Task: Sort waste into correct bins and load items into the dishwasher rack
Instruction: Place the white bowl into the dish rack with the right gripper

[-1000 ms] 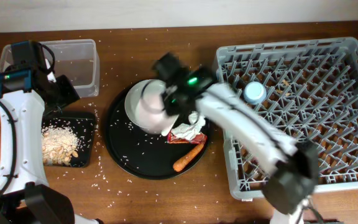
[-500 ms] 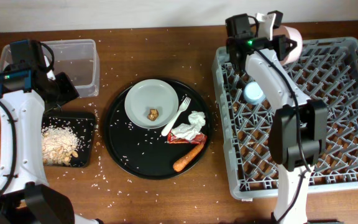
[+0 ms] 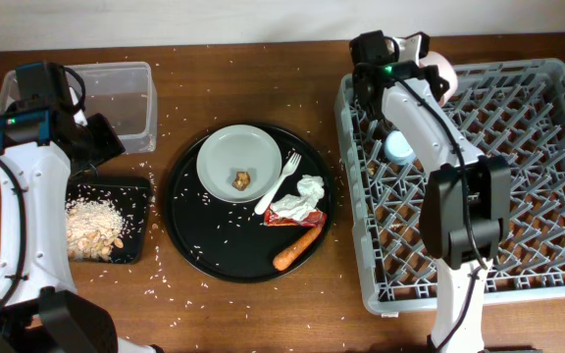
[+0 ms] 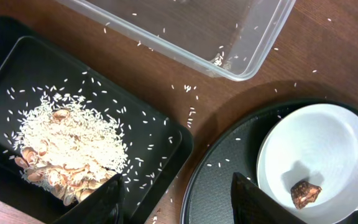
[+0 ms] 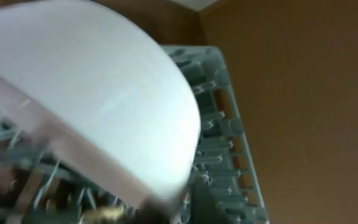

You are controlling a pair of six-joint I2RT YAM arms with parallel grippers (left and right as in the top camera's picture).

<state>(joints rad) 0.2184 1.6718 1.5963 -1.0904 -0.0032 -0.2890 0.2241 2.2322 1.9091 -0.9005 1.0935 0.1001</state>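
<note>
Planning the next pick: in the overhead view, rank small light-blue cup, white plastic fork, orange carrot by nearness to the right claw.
From the right claw:
1. Small light-blue cup, in the grey plastic rack.
2. White plastic fork, on the round black tray.
3. Orange carrot, tray's lower edge.

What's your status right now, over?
Left fingers open, empty, above shallow black tray. Right fingers shut on white bowl at dishwasher rack far left corner. Light-blue cup in rack nearby, not blocking.
</note>
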